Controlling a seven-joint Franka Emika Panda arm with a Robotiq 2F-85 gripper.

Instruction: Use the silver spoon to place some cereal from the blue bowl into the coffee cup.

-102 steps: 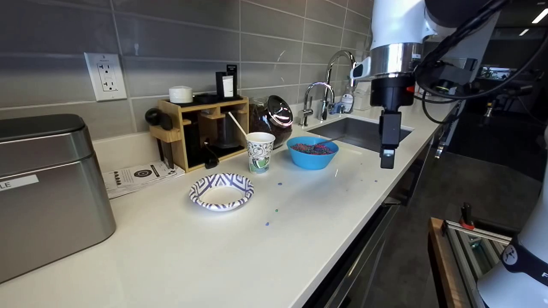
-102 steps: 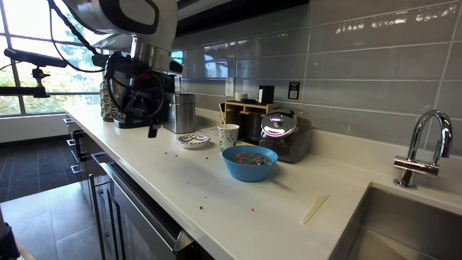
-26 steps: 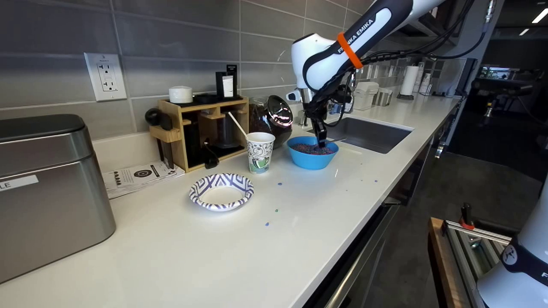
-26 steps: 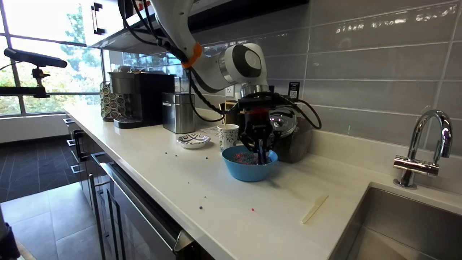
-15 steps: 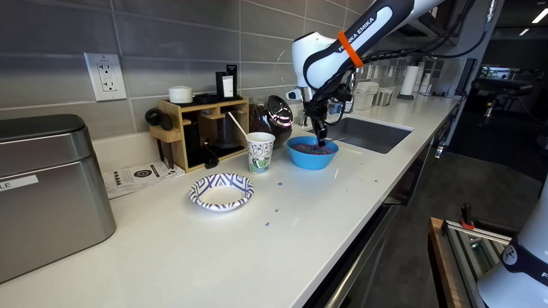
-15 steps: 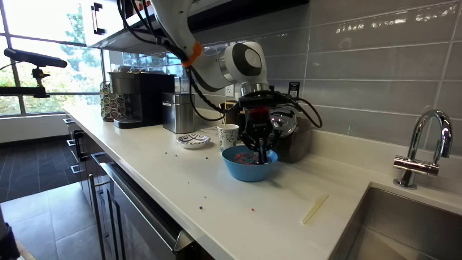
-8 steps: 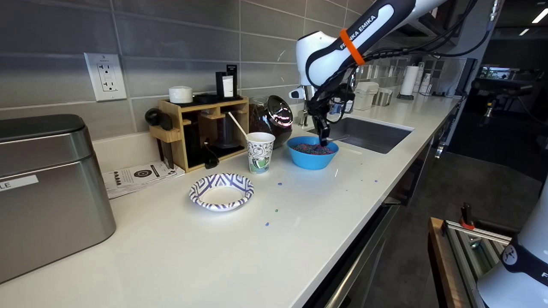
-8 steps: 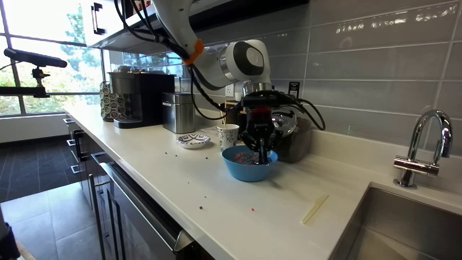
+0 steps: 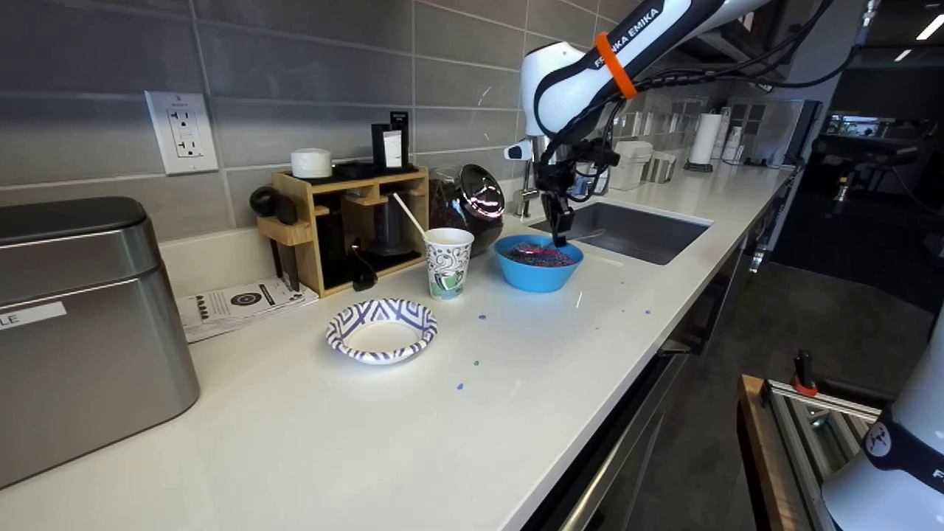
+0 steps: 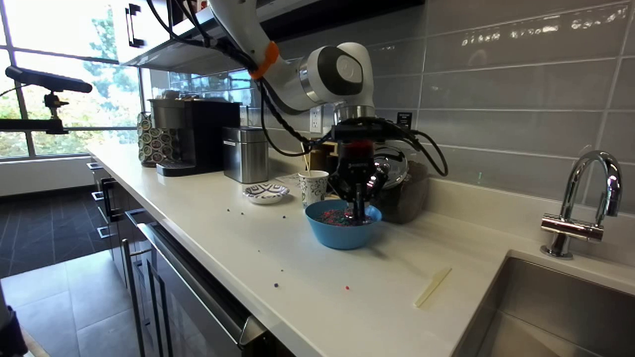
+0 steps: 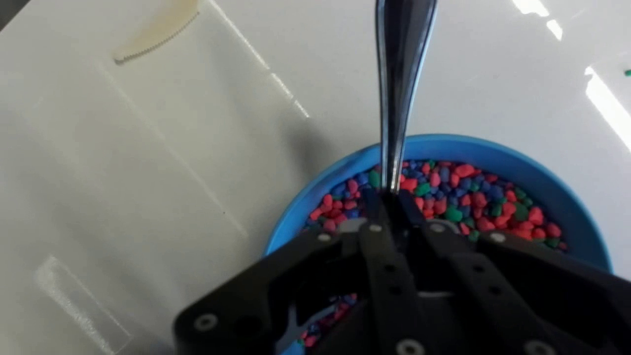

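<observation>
Two letters, "LE", are showing on the white label of a brushed-steel bin at the left in an exterior view. Beside it leaflets are lying, their print too small to read. A blue-patterned paper bowl is sitting on the white countertop, well back from its front edge. The coffee cup is standing upright, a pale stick slanting from its rim. Just beside it the blue bowl is holding red, green and blue cereal. Over that cereal the gripper is hanging, its fingers pressing together on the silver spoon, whose handle is jutting past the bowl's rim toward the sink. The arm is displaying "NKA EMIKA" beside an orange band. At right, the countertop's edge is running past the sink.
</observation>
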